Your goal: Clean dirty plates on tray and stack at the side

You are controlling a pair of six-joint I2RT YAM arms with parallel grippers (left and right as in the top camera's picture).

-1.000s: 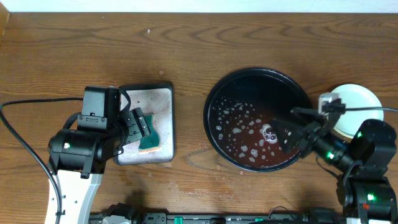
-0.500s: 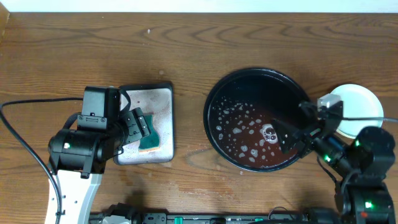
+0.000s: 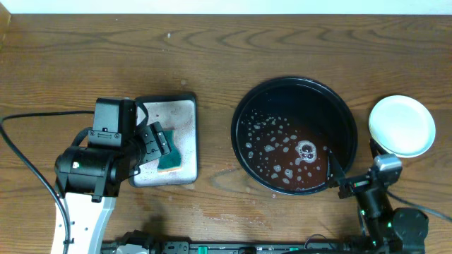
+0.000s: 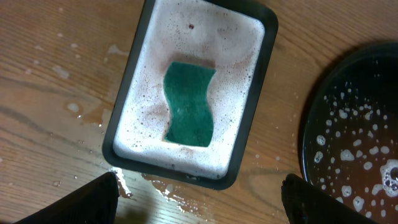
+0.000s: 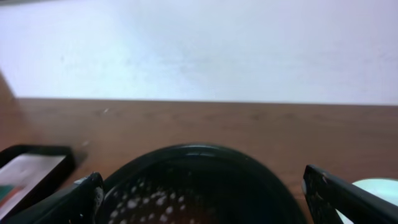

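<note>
Overhead: the plates (image 3: 402, 125), white side up and free of sauce, sat on the counter (image 3: 212, 49) just right of the black tray (image 3: 293, 80), which held only foamy reddish water. How many plates were stacked I could not tell. The right pincer (image 3: 341, 178) gaped at the tray's near rim.

Left wrist: the left pincer (image 4: 202, 202) hung wide and empty above the green sponge (image 4: 189, 102).

Right wrist: fingers apart, holding nothing.

The plates looked stiff, wet-slick and breakable, so the rim was probably the place to pinch them.

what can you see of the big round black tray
The tray is large, round, glossy black with a raised rim, lying flat on the wooden table, between the silver sponge tray and a white plate, apart from both. No plate lies in it; a shallow reddish-brown puddle dotted with white foam covers much of its floor. The open right claw hovers by its rim on the robot's side.
</note>
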